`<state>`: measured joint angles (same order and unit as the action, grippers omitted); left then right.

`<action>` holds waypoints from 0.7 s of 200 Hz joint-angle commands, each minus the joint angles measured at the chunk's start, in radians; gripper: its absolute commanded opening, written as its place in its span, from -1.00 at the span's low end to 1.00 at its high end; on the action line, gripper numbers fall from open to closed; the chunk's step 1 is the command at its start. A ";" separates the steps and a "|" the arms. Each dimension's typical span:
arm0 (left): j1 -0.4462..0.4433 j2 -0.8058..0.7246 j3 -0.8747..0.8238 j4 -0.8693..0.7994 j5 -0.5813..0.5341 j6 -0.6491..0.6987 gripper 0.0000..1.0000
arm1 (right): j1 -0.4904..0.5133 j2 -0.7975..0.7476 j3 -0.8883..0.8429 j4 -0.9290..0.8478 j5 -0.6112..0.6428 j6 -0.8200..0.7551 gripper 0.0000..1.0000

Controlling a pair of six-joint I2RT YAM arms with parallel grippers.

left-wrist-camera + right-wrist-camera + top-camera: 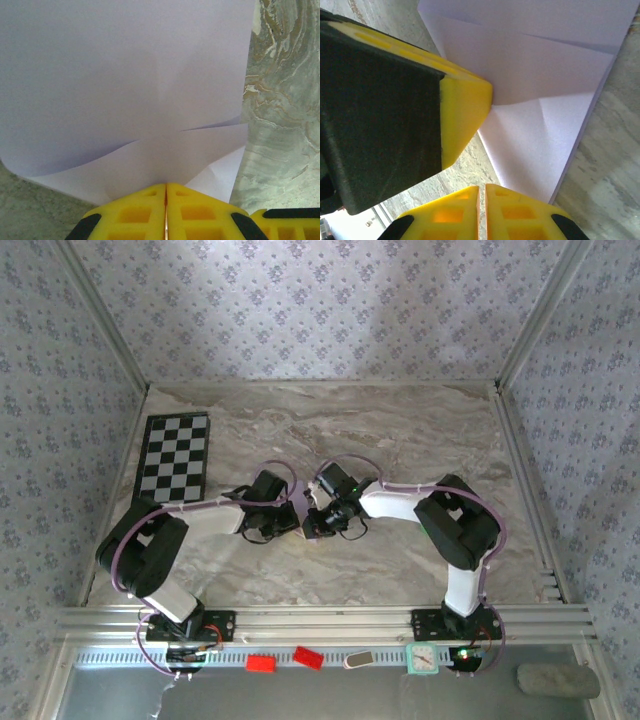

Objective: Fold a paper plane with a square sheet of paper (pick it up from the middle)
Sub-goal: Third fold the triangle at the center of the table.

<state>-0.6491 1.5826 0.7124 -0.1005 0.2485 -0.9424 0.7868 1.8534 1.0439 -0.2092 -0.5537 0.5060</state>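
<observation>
The marbled desk (400,430) spreads under me, with the checkered board (175,455) lying flat at its far left corner. At the desk's middle, between my two wrists, sits the square sheet of paper (125,75), pale lilac, partly folded, with layered flaps and creases. My left fingers (135,212) are pressed together on its near edge. My right fingers (515,210) are closed too, at the paper's corner; I cannot tell whether they pinch it.
</observation>
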 commanded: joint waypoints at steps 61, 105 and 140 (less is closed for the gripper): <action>0.003 0.007 -0.019 -0.009 -0.023 0.039 -0.81 | -0.003 0.078 0.029 -0.133 0.119 -0.005 -0.76; 0.058 -0.008 -0.042 -0.020 -0.045 0.138 -0.76 | -0.008 0.094 0.020 -0.209 0.179 0.004 -0.77; 0.120 -0.020 -0.093 0.017 -0.027 0.192 -0.71 | -0.010 0.107 0.010 -0.222 0.186 0.030 -0.77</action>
<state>-0.5880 1.5673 0.6685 -0.0532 0.2928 -0.8230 0.7856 1.8984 1.0855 -0.2874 -0.4782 0.5102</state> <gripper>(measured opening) 0.142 0.114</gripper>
